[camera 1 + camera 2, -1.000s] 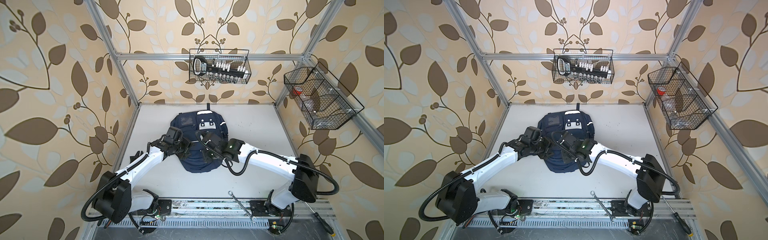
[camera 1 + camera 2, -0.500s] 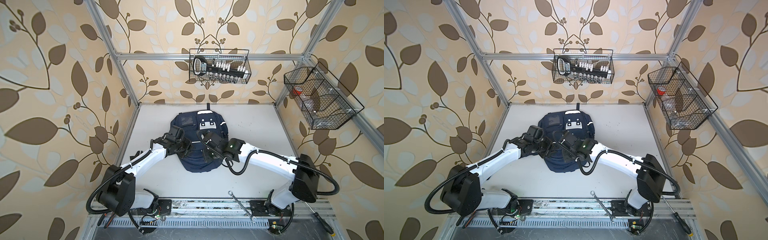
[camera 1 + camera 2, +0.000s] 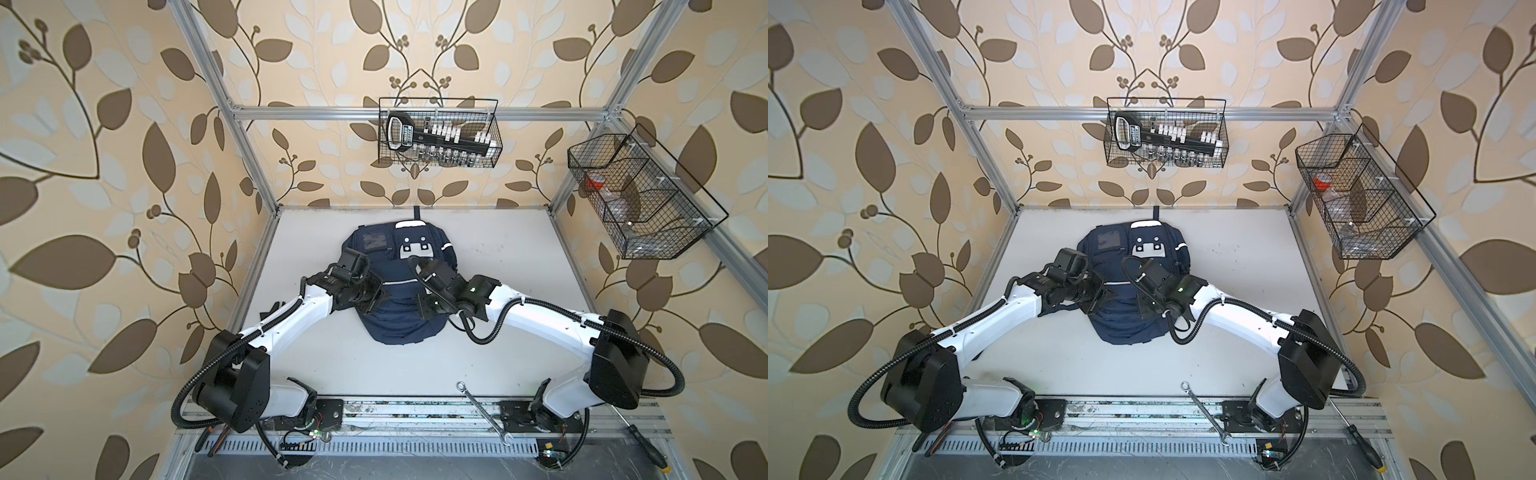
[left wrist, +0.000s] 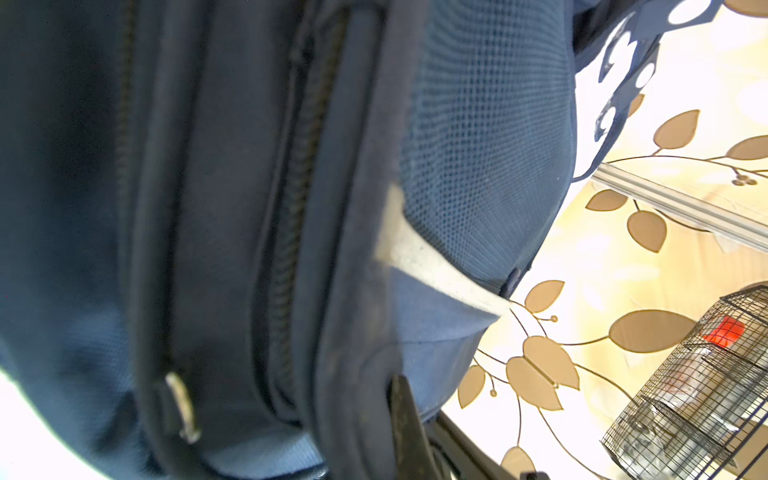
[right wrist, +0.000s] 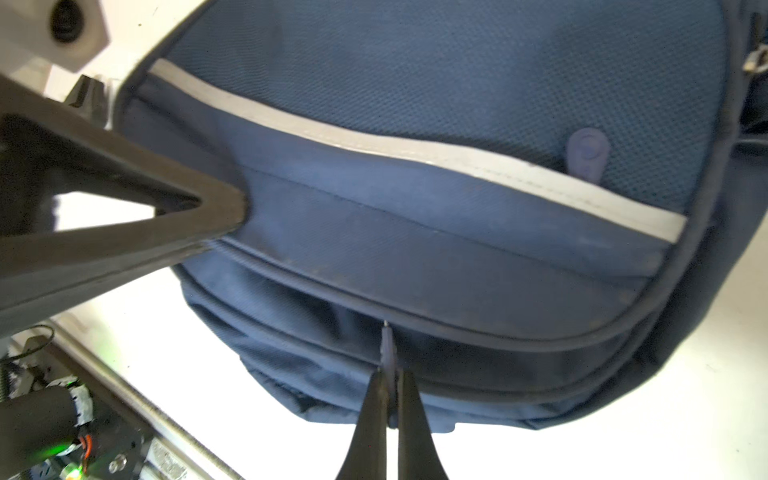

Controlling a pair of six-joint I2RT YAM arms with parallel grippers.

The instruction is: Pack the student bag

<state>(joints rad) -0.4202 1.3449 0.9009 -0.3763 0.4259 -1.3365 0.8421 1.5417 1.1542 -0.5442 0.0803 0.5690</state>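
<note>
The student bag [image 3: 399, 324] [image 3: 1125, 328], navy with a white patch [image 3: 415, 249], lies flat in the middle of the white table. My left gripper [image 3: 384, 296] [image 3: 1106, 296] is at the bag's left side, shut on a piped seam beside a zip [image 4: 365, 415]. Only one of its fingers [image 4: 405, 419] shows in the left wrist view. My right gripper [image 3: 420, 302] [image 3: 1142, 305] [image 5: 390, 376] is over the lower front pocket, shut on a small zip pull [image 5: 387, 349]. The zip under it looks closed. A grey reflective stripe [image 5: 374, 145] crosses the pocket above.
A wire basket [image 3: 438, 139] holding a socket set hangs on the back wall. A second wire basket [image 3: 640, 199] with a red-capped item hangs on the right. A spanner [image 3: 484, 409] and a screwdriver [image 3: 648, 446] lie by the front rail.
My left gripper has closed on the bag's seam, and its arm has edged in towards the bag. The right gripper has moved a little to the right, and the bag has stayed put.
</note>
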